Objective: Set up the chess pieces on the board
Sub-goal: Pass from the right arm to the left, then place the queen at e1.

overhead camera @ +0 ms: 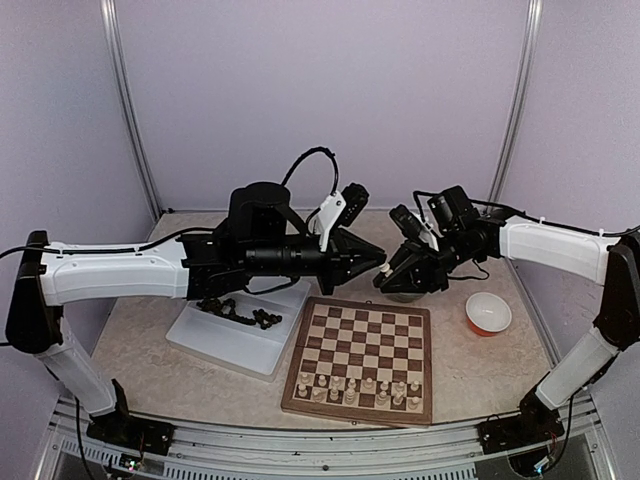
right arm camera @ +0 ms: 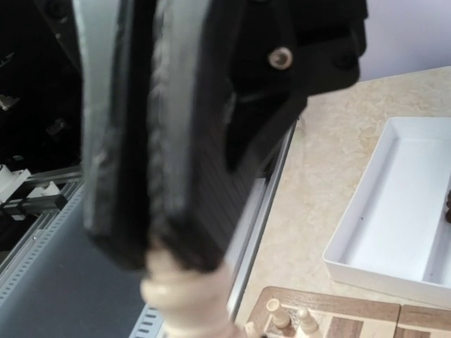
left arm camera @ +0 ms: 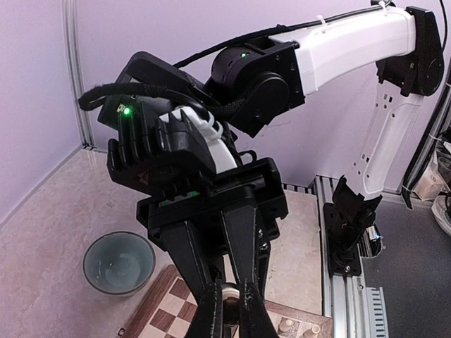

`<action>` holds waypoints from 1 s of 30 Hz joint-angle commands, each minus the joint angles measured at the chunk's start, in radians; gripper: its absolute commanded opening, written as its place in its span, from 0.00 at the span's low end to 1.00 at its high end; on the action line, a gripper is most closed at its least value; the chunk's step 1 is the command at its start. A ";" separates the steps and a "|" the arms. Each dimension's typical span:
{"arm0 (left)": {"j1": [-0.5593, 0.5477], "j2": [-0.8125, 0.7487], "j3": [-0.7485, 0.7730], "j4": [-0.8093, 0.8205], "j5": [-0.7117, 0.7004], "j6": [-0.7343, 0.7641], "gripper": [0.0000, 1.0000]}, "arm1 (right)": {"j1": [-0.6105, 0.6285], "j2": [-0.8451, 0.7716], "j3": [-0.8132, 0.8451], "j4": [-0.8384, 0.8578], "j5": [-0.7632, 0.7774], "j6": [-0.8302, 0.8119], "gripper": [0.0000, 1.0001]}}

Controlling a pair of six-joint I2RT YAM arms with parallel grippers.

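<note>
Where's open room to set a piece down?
Free: the board's middle and far rows beyond the cream pieces; bare table between board and red bowl. Crowded: the near two rows, and over the far rim where the left gripper and right gripper meet.

chessboard (overhead camera: 360, 358): tan and dark-brown checks, brown rim
held chess piece (right arm camera: 187, 303): cream-white
tray (overhead camera: 225, 345): white
right bowl (overhead camera: 488, 313): red outside, white inside
counter (overhead camera: 150, 350): beige marbling
</note>
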 commanded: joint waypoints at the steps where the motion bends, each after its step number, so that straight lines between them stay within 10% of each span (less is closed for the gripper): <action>1: 0.005 0.014 0.065 -0.077 -0.023 -0.014 0.01 | -0.011 -0.010 0.037 -0.048 0.049 -0.067 0.17; 8: -0.018 -0.051 0.073 -0.246 -0.126 -0.017 0.00 | -0.093 -0.063 0.020 -0.149 0.273 -0.214 0.42; 30: -0.253 0.041 -0.129 -0.229 -0.215 -0.183 0.01 | -0.267 -0.099 -0.040 -0.020 0.409 -0.102 0.44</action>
